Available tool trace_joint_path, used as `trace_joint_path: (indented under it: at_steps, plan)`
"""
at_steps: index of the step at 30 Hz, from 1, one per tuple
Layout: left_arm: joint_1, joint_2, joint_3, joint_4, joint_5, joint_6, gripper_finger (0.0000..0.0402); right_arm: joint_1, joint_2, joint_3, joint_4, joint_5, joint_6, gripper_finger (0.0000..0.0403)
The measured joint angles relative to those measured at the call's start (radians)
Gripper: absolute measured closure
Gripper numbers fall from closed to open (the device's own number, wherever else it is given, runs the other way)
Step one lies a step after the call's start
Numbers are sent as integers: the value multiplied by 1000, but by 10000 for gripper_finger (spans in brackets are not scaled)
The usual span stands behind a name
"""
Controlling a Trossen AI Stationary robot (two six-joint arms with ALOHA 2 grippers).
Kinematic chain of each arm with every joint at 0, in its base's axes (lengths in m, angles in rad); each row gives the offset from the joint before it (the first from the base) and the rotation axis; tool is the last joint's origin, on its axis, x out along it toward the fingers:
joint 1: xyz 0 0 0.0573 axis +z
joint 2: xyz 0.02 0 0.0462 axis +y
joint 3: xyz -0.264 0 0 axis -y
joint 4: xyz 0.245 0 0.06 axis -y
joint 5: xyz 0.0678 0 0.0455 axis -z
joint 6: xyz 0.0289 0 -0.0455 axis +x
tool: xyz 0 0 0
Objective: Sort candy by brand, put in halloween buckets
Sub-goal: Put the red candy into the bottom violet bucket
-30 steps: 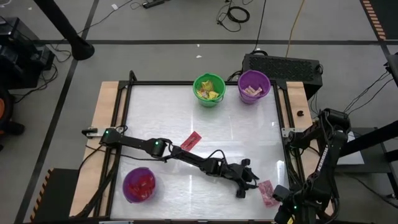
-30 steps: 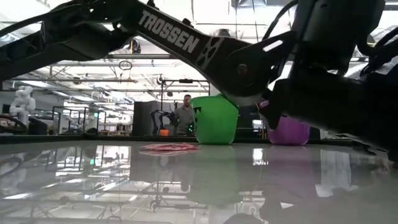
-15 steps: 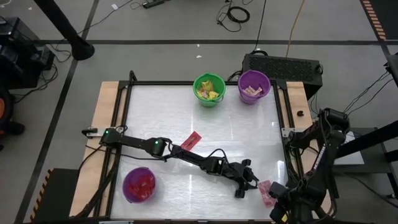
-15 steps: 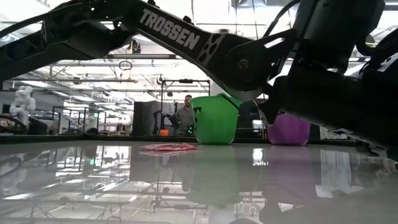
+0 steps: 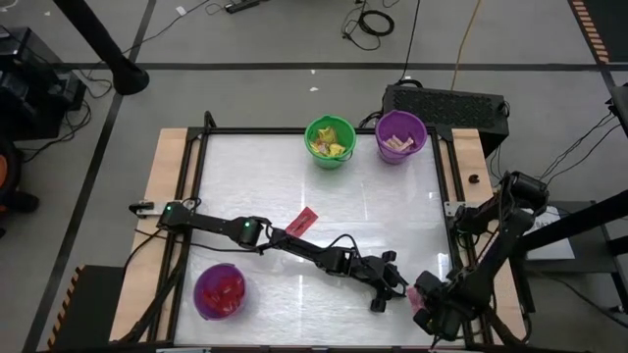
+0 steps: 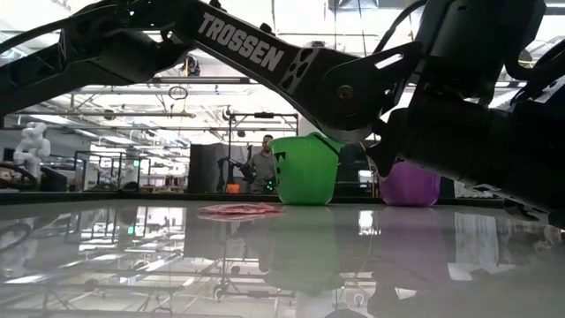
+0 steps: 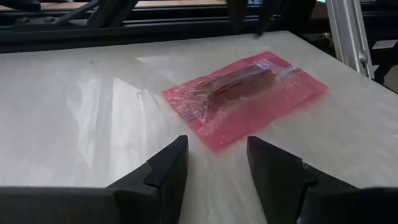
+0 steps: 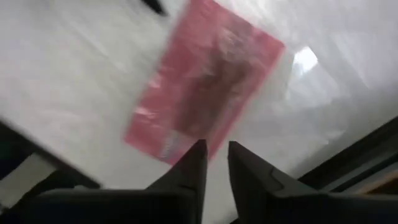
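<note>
A flat pink candy packet [image 7: 245,93] lies on the white table near its right front corner. My left gripper [image 7: 217,162] is stretched low across the table, open, with its fingertips just short of the packet's near corner. My right gripper [image 8: 216,162] hangs pointing down over the same packet [image 8: 205,93], its fingers a narrow gap apart with nothing between them. In the high view my right gripper [image 5: 425,298] covers most of the packet. A second red packet [image 5: 305,221] lies flat mid-table. A green bucket [image 5: 330,142] and a purple bucket [image 5: 400,135] stand at the far edge; another purple bucket [image 5: 220,291] stands near left.
The green bucket holds yellow candy, the far purple one tan pieces, the near purple one red packets. A black frame rail [image 5: 444,211] borders the table on the right, close to the packet. In the low view, a person [image 6: 263,163] stands in the room far behind the table.
My right gripper has come down and moved in from the table's right front corner toward the far edge, over the pink packet. The packet has stayed where it was.
</note>
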Motion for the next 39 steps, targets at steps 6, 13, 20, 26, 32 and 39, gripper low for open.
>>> trace_joint_path:
  at_steps: [6, 13, 20, 26, 32, 39]
  plan:
    - [0, 0, 0, -4, -3, -23, 229, 4, 0, -90, 140, -45, 70, 393]
    - [2, 0, 0, -5, -2, -25, 229, 2, 0, -134, 184, -28, 157, 402]
    - [2, 0, 0, -6, 2, -26, 229, -4, -2, -157, 223, -16, 169, 402]
    - [3, -1, 0, -12, 12, -48, 229, -7, -2, -156, 229, 28, 170, 403]
    - [3, -1, 0, -12, 14, -52, 229, -10, -1, -146, 219, 57, 172, 403]
    - [4, -1, 0, -21, 16, -53, 241, -11, -2, -133, 218, 87, 172, 403]
